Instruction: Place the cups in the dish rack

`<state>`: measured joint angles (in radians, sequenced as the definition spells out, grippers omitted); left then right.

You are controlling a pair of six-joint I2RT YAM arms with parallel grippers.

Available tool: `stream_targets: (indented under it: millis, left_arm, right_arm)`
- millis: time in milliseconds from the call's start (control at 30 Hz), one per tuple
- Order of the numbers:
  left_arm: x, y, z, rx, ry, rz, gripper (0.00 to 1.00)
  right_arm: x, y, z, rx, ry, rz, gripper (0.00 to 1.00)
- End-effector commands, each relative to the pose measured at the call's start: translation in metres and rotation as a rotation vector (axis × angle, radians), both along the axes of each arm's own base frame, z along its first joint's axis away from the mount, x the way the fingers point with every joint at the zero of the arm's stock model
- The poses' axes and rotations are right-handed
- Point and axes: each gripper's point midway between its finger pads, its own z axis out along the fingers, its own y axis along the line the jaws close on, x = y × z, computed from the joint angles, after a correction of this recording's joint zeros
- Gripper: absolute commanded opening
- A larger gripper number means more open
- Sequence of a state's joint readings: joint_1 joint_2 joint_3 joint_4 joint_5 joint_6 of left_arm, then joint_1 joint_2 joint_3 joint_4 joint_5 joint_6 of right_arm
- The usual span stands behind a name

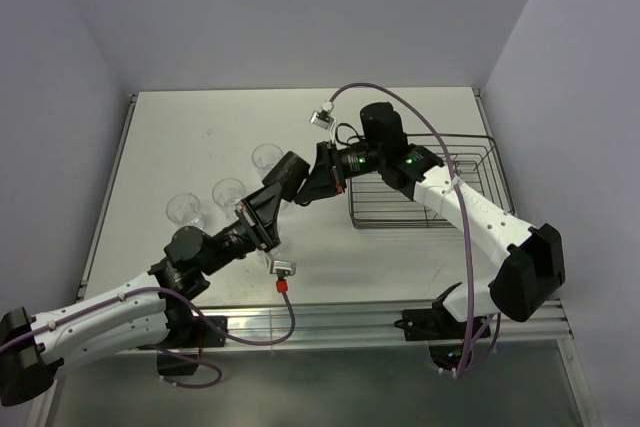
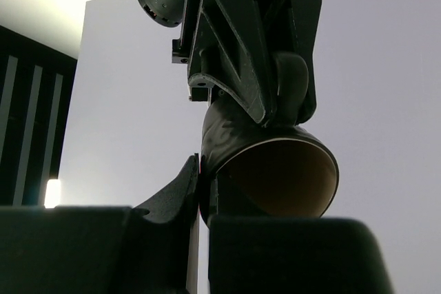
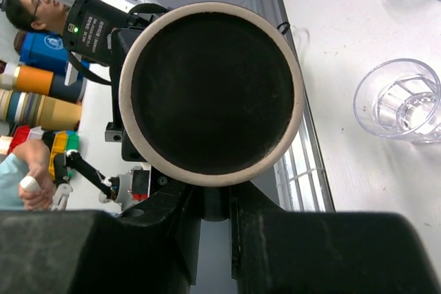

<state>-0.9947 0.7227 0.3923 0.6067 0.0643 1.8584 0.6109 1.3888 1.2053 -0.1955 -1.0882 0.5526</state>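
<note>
The dark brown mug hangs in mid-air between both grippers, left of the dish rack. My left gripper is shut on the mug's wall, with the mug's mouth facing the left wrist camera. My right gripper is shut on the mug's handle, and the mug's pale-ringed base faces the right wrist camera. Three clear tumblers stand on the table left of the arms. One whole tumbler and parts of others show in the right wrist view. The rack's visible part holds no cups.
The right arm crosses over the rack's front half. The table's metal front rail runs along the near edge. Walls close in the left, back and right sides. A person and coloured spools are beyond the table.
</note>
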Motion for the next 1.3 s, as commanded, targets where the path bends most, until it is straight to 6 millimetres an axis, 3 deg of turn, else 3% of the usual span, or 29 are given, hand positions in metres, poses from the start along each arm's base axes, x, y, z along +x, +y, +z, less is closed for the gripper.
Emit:
stream_targets:
  millis: [0, 100, 133, 233, 300, 367, 467, 600, 700, 767, 833, 900, 933, 967, 1033, 1100, 1167, 1200, 1267]
  left_arm:
    - [-0.014, 0.001, 0.028, -0.054, -0.068, -0.045, 0.02]
    - [-0.009, 0.002, 0.024, -0.027, -0.051, -0.018, 0.28]
    - [-0.008, 0.003, 0.028, -0.042, -0.043, -0.017, 0.44]
    - [-0.006, 0.005, 0.036, -0.068, -0.038, -0.004, 0.68]
    - [-0.004, 0.006, 0.039, -0.080, -0.033, 0.003, 0.72]
    - [-0.004, 0.006, 0.039, -0.085, -0.033, 0.003, 0.84]
    - [-0.005, 0.009, 0.040, -0.096, -0.036, 0.003, 0.86]
    - [-0.001, 0.015, 0.034, -0.114, 0.008, 0.027, 0.90]
    - [0.013, 0.030, 0.032, -0.124, 0.075, 0.127, 0.90]
    - [0.023, 0.031, 0.013, -0.075, 0.199, 0.164, 0.95]
    - [0.032, 0.041, 0.020, -0.111, 0.281, 0.220, 0.99]
    - [0.043, 0.048, 0.010, -0.159, 0.406, 0.282, 0.99]
    - [0.046, 0.052, 0.018, -0.204, 0.438, 0.296, 0.99]
    - [0.050, 0.051, 0.007, -0.229, 0.523, 0.306, 0.99]
    - [0.056, 0.062, 0.010, -0.295, 0.591, 0.335, 0.99]
    - [0.063, 0.069, 0.005, -0.386, 0.754, 0.379, 0.99]
    - [0.074, 0.067, -0.017, -0.457, 0.966, 0.432, 0.99]
    - [0.081, 0.082, -0.016, -0.481, 1.034, 0.496, 0.99]
    - [0.087, 0.069, -0.039, -0.549, 1.250, 0.489, 0.99]
  right_arm:
    - [0.005, -0.001, 0.018, 0.036, -0.118, -0.022, 0.00]
    - [0.010, -0.006, 0.018, 0.031, -0.140, -0.048, 0.00]
    - [0.013, -0.011, 0.020, 0.027, -0.151, -0.073, 0.00]
    - [0.019, -0.018, 0.022, 0.018, -0.177, -0.105, 0.00]
    - [0.025, -0.027, 0.027, 0.018, -0.202, -0.141, 0.00]
    - [0.032, -0.034, 0.030, 0.013, -0.216, -0.182, 0.00]
    - [0.053, -0.055, 0.027, -0.036, -0.249, -0.290, 0.00]
    - [0.085, -0.098, 0.019, -0.145, -0.341, -0.460, 0.00]
    - [0.093, -0.126, 0.014, -0.238, -0.411, -0.533, 0.00]
    - [0.098, -0.147, 0.011, -0.300, -0.424, -0.578, 0.00]
    - [0.102, -0.168, 0.003, -0.381, -0.453, -0.600, 0.00]
    - [0.113, -0.194, 0.002, -0.448, -0.501, -0.645, 0.00]
    - [0.115, -0.206, -0.002, -0.485, -0.497, -0.672, 0.00]
    - [0.120, -0.225, -0.002, -0.515, -0.501, -0.721, 0.00]
    - [0.124, -0.244, -0.007, -0.569, -0.520, -0.747, 0.00]
    - [0.132, -0.278, -0.011, -0.652, -0.534, -0.817, 0.00]
    - [0.134, -0.299, -0.018, -0.706, -0.528, -0.844, 0.00]
    - [0.138, -0.318, -0.022, -0.755, -0.532, -0.872, 0.00]
    - [0.140, -0.337, -0.027, -0.802, -0.532, -0.900, 0.00]
